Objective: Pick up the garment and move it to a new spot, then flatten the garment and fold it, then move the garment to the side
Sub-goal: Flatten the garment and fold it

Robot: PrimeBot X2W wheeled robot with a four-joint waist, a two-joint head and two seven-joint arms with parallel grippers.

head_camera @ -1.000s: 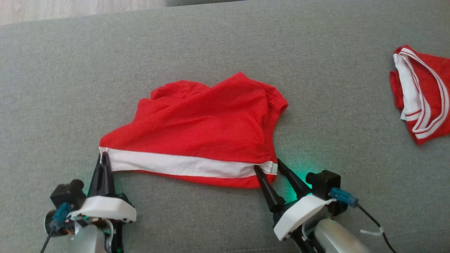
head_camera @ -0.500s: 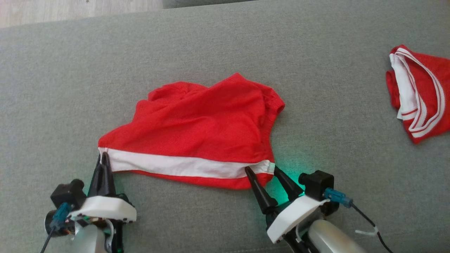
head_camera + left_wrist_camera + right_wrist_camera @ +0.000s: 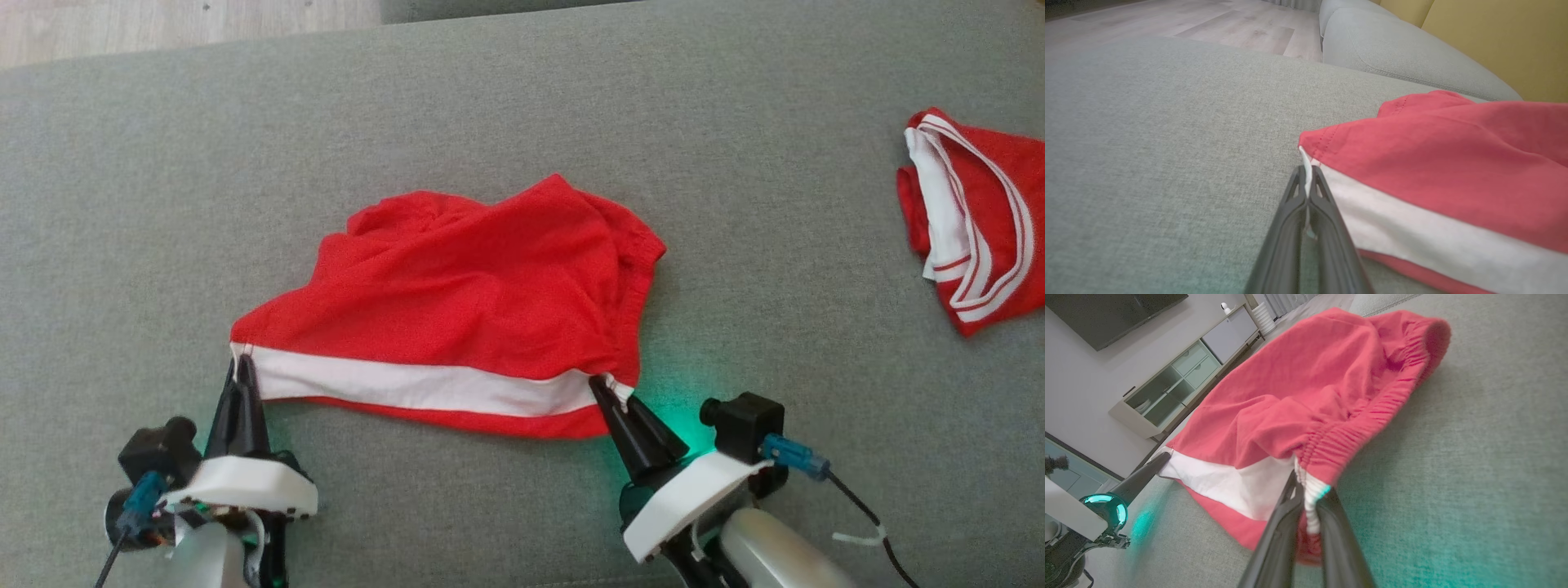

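Red shorts with a white stripe, the garment [image 3: 473,302], lie spread on the grey couch cushion [image 3: 506,106] in the middle of the head view. My left gripper [image 3: 242,365] is shut on the garment's near left corner, where the white stripe ends [image 3: 1305,169]. At the near right corner my right gripper [image 3: 608,388] is shut on the elastic waistband end [image 3: 1308,486]. The garment [image 3: 1306,388] bunches up behind the waistband, and its far edge is rumpled. The left gripper [image 3: 1161,461] also appears at the stripe's far end in the right wrist view.
A second red garment with white trim [image 3: 971,216] lies folded at the right edge of the cushion. Wooden floor [image 3: 180,24] runs beyond the cushion's far edge. Another couch cushion [image 3: 1396,45] and yellow back cushions stand behind. A cabinet [image 3: 1180,384] is across the room.
My right gripper went from open around the waistband corner to shut on it, and the corner has pulled in slightly. The left gripper kept its hold.
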